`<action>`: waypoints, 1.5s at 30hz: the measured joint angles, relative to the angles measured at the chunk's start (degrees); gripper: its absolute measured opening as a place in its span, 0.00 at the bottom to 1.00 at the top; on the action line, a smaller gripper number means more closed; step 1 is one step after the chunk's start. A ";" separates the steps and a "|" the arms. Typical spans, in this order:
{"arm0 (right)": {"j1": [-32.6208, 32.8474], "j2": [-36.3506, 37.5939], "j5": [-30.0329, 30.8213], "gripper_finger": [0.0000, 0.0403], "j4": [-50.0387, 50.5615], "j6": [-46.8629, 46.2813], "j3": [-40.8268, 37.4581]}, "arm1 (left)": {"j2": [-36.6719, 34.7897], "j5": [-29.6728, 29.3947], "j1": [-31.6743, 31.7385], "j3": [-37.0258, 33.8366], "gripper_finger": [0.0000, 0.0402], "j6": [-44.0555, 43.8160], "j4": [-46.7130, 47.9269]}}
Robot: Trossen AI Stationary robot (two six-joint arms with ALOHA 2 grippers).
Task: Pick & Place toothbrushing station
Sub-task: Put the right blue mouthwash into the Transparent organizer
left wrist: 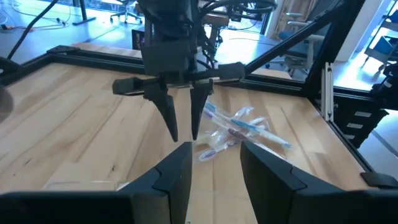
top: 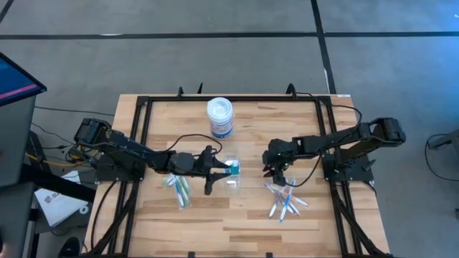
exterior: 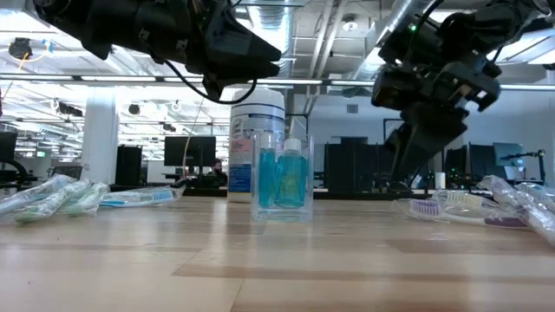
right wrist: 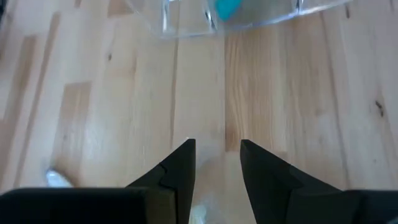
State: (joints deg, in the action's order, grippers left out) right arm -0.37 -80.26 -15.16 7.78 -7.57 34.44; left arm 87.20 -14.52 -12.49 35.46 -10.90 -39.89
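Loading the cup [exterior: 282, 178] with brushes is the step in hand, judged from the layout. The clear cup stands upright at table centre and already holds the small blue tube [exterior: 292, 173]. The left gripper [top: 231, 169] hovers above the cup with fingers apart and nothing between them. The right gripper [top: 270, 170] hangs raised beside the right brushes [top: 285, 200], its fingers a little apart and empty. To do the step well, the right gripper should drop over a single brush in that heap, close across its handle, and bring it to the cup head-up. A second heap, the left brushes [top: 179, 189], lies just beside the left arm. The jar [top: 220, 117] stands behind the cup, near but apart. The chief obstruction appears to be the left gripper itself, occupying the space over the cup mouth; tangled, wrapped brushes may also lift together.
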 joint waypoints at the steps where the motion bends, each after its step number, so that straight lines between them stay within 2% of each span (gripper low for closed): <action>1: 0.21 1.02 0.01 0.29 1.14 -0.08 0.00 | 0.00 0.00 0.00 0.00 0.33 0.00 -0.07; 7: 2.19 7.41 0.22 0.29 8.71 -5.10 0.02 | 0.00 0.00 0.00 0.00 0.33 0.09 -0.03; 16: 7.10 12.71 4.78 0.29 20.28 -11.05 0.00 | 0.00 0.00 0.02 0.00 0.33 0.09 -0.03; 27: 10.80 19.49 6.36 0.29 34.24 -20.37 0.00 | 0.02 0.02 0.02 0.00 0.33 0.07 -0.01; 33: 13.48 20.54 6.66 0.29 37.61 -24.86 0.00 | 0.02 0.02 0.02 0.00 0.33 -0.04 -0.01; 45: 18.42 20.32 13.34 0.29 38.50 -25.04 0.00 | 0.04 0.04 -0.02 0.00 0.33 -0.07 0.03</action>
State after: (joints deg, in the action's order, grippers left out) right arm 18.05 -59.94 -1.82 46.28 -32.62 34.44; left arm 87.24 -14.48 -12.51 35.46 -10.96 -39.86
